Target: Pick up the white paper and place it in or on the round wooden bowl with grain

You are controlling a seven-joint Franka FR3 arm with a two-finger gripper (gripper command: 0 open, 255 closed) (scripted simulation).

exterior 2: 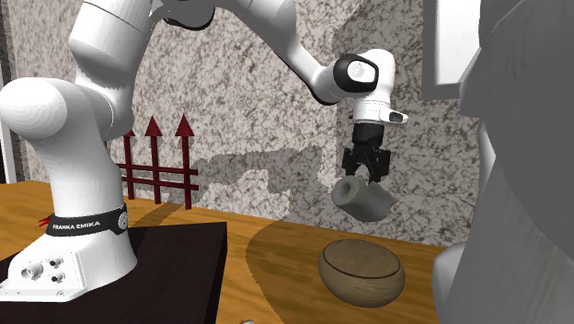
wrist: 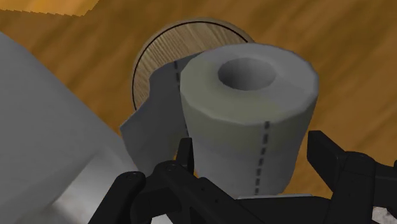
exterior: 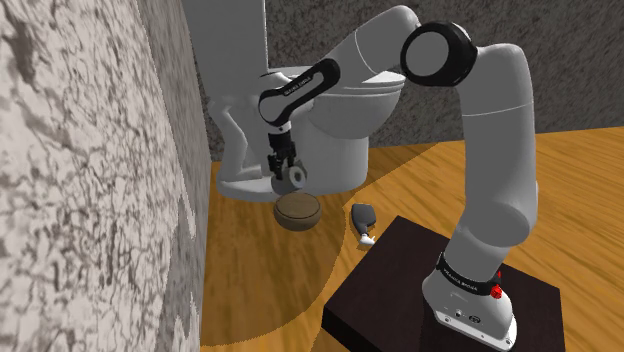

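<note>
A white toilet paper roll (wrist: 248, 121) with a loose sheet hanging from it is clasped in my gripper (wrist: 254, 172), whose black fingers (wrist: 184, 159) press its sides. In the second exterior view the roll (exterior 2: 361, 199) hangs tilted under the gripper (exterior 2: 366, 172), a short way above the round wooden bowl (exterior 2: 361, 272). The shoulder view shows the roll (exterior: 292, 177) just above the brown bowl (exterior: 298, 210) on the wooden floor. From the wrist, the bowl (wrist: 159, 54) lies beyond the roll, partly hidden by it.
A white toilet (exterior: 310, 110) stands right behind the bowl, close to the gripper. A rough stone wall (exterior: 90, 180) runs along the shoulder view's left. A small dark object (exterior: 364, 218) lies on the floor by the dark stand (exterior: 400, 290). A red fence (exterior 2: 156, 161) stands against the wall.
</note>
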